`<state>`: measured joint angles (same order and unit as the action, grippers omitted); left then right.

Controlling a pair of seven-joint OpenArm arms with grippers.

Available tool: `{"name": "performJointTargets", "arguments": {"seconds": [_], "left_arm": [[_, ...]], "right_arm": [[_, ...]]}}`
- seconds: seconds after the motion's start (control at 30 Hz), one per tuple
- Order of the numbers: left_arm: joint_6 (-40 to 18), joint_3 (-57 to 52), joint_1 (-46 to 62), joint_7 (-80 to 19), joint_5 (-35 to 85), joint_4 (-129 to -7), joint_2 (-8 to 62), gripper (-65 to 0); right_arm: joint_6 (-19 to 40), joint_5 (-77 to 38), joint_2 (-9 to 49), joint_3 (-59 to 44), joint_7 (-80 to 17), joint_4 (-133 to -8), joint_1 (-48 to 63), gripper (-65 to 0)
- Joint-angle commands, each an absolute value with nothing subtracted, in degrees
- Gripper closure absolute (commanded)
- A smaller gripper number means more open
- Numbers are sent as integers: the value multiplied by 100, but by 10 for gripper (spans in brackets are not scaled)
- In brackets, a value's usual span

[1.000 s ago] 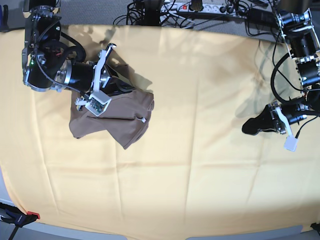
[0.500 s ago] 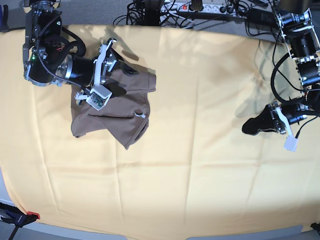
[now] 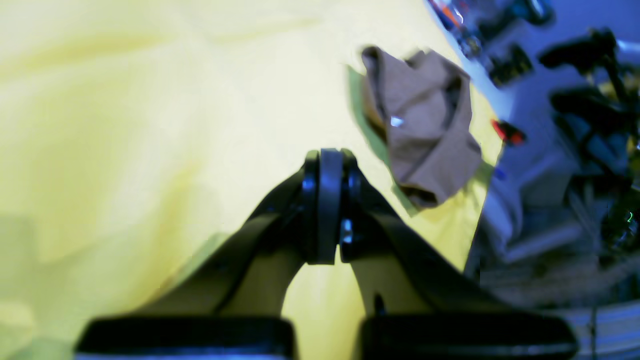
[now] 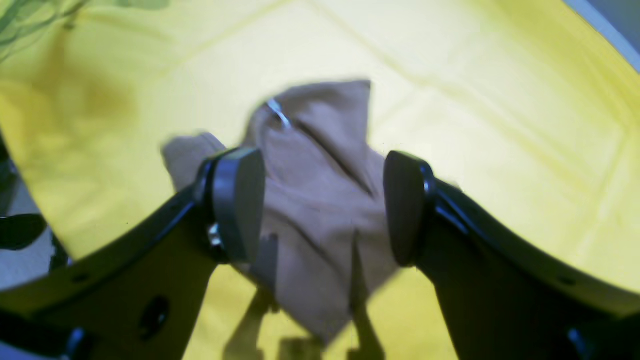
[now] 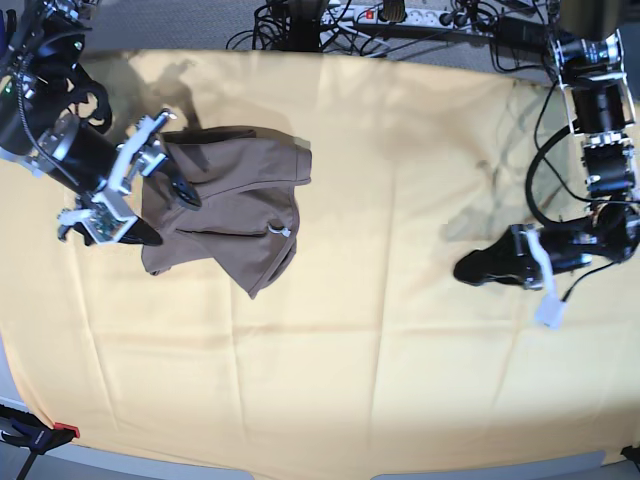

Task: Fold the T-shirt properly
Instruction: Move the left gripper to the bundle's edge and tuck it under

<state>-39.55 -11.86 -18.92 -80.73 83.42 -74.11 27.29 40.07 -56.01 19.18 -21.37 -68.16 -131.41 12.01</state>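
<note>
Shirt (image 5: 235, 195) first: I see it lying in a rumpled, partly folded heap on the yellow cloth (image 5: 400, 330), toward the far left of the base view, with a small pale tag (image 5: 285, 232) showing near its right edge. My right gripper (image 5: 150, 205) sits at the shirt's left edge, one finger over the brown fabric and the other just off it on the near-left side. Through the right wrist camera I see its pads (image 4: 235, 202) spread wide apart with nothing between them; the shirt (image 4: 320, 200) lies below and beyond them, creased along a diagonal fold.

My left gripper (image 5: 480, 268) hangs high over bare cloth on the right side, well apart from the shirt. In the left wrist camera its fingertips (image 3: 325, 200) are pressed together and grip nothing, and the shirt (image 3: 425, 130) appears as a small brown bundle far off, near the cloth's edge. Cables (image 5: 400, 15) run along the far edge.
</note>
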Motion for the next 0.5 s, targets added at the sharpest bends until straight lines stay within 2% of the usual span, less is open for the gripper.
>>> {"name": "performJointTargets", "arguments": {"seconds": [0.0,0.1,0.23,0.37,0.47], "left_arm": [[-4000,-1002,-2121,-7937,8500,-7585,2700,0],[-4000,-478,-2425,-7363,8500,-7612,2375,0],[-4000,-102,-2808,-7273,8040,-7601,1675,0],[-3997,252,-3009,-6121,6595,-7463,1079,0],[-3068,305,-3052,-5529,5253,-7242,587,0]], "right_arm": [[4000,-5695,1986,-2333,-6689,-13216,1221,-393],[4000,-5697,1984,-2810,-6685,-13216,1448,-393],[4000,-5695,1984,-3264,-6674,-13216,1765,-393],[4000,-5695,1984,-3555,-6676,-13216,2034,-393],[4000,-5693,1984,-3699,-6676,-13216,2178,-394]]}}
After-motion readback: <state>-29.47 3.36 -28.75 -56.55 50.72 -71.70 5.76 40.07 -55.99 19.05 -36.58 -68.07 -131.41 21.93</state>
